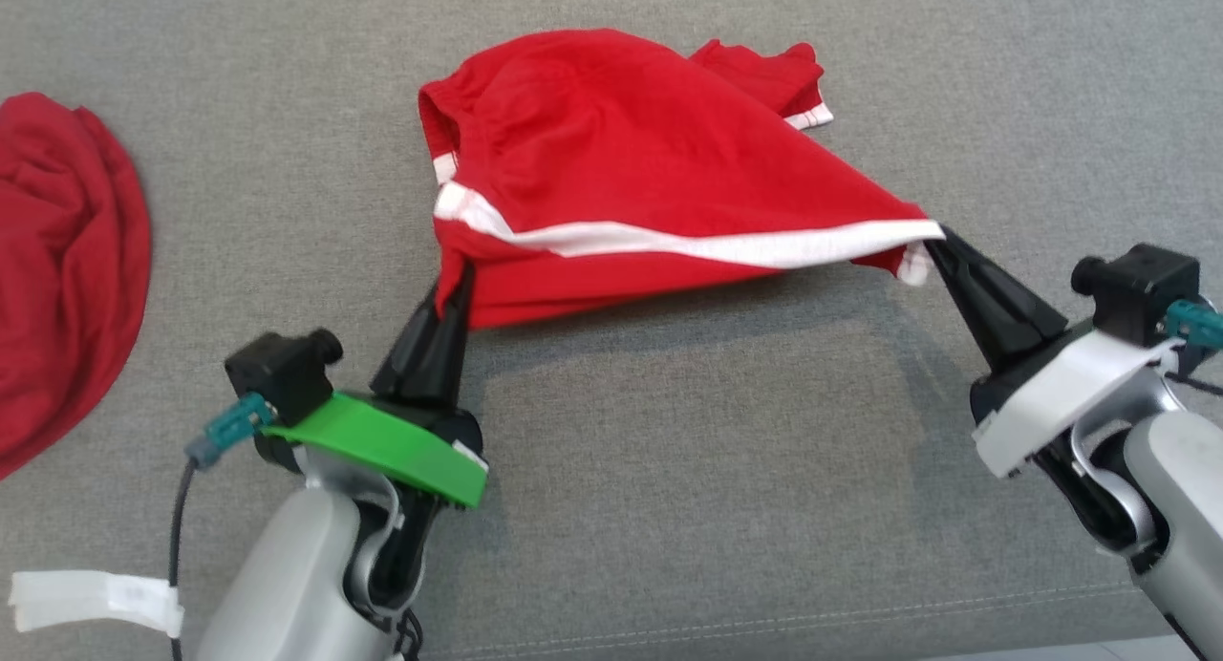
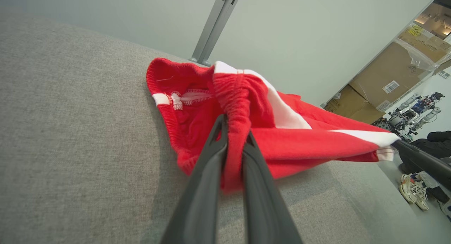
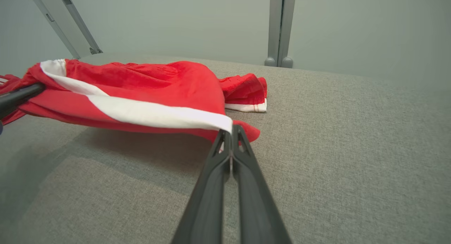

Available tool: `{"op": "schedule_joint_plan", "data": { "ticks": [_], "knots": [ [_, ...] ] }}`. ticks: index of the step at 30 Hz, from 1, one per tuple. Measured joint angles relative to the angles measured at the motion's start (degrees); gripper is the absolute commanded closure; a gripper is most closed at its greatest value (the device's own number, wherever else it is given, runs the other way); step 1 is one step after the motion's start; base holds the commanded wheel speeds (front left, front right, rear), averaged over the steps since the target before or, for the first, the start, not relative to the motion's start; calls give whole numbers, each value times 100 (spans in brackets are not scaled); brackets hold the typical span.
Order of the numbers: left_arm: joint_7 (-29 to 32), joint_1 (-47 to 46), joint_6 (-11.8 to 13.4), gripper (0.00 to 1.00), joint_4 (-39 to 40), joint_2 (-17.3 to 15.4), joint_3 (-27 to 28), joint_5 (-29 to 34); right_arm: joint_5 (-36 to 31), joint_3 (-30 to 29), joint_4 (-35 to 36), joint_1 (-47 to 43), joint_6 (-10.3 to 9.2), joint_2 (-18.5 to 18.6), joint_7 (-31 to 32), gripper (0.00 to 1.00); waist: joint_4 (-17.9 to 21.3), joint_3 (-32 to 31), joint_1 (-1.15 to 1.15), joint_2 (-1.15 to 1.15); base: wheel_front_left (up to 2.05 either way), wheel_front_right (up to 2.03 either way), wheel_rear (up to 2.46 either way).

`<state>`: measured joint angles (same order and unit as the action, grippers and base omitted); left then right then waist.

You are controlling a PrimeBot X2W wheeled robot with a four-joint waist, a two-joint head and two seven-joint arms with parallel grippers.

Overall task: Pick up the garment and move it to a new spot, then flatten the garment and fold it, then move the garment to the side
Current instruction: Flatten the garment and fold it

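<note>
Soft matt cloth garment — smooth, fine surface.

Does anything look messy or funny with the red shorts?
Yes. The red shorts hang crooked between the left gripper and right gripper, not flat. One leg is crumpled behind on the grey surface.

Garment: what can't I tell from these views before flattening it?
- Far leg of the garment: head view, mostly behind the lifted front layer.
- Tips of the left pincer: left wrist view, wrapped in bunched waistband.
- Second red cloth: head view, cut off by the left edge.
</note>
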<state>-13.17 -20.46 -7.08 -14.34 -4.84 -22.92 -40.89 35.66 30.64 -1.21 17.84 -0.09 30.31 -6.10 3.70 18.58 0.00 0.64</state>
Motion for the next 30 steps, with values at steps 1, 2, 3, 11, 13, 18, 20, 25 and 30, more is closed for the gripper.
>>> {"op": "schedule_joint_plan", "data": {
  "ticks": [1, 2, 3, 11, 13, 18, 20, 25, 30],
  "knots": [
    [0, 121, 0, 76, 1, 38, -62, -37, -40, 60, 4, -114, 0, 74, 1, 100, -19, -52, 0, 0, 0, 0, 0],
    [1, 239, 0, 71, 1, 63, -131, -98, -101, 125, 20, -214, 1, 165, 5, 100, -42, -98, 0, 0, 0, 0, 0],
    [1, 360, -1, 62, 1, 79, -181, -130, -177, 203, 51, -297, 8, 263, 12, 100, -71, -136, 0, 0, 0, 0, 0],
    [-57, 785, -1, 57, -207, 109, -479, -146, -873, 1165, -25, -425, 368, 468, 264, 100, -311, -192, 0, 0, 0, 0, 0],
    [-58, 785, -1, 56, -208, 118, -492, -146, -913, 1238, -110, -410, 370, 388, 292, 100, -319, -184, 0, 0, 0, 0, 0],
    [-78, 772, -1, 53, -229, 118, -491, -126, -1031, 1227, -370, -101, 414, 393, 432, 100, -325, -184, 0, 0, 0, 0, 0],
    [-103, 743, -2, 53, -230, 118, -486, -112, -1070, 1224, -470, 62, 442, 423, 547, 100, -339, -190, 0, 0, 0, 0, 0],
    [-108, 571, -2, 52, -226, 120, -458, -65, -1124, 1266, -847, 233, 501, 599, 804, 100, -399, -195, 0, 0, 0, 0, 0],
    [-108, 494, -4, 49, -255, 90, -480, 53, -1141, 1373, -1098, 274, 556, 543, 968, 72, -478, -194, 0, 0, 0, 0, 0]
  ]
}}
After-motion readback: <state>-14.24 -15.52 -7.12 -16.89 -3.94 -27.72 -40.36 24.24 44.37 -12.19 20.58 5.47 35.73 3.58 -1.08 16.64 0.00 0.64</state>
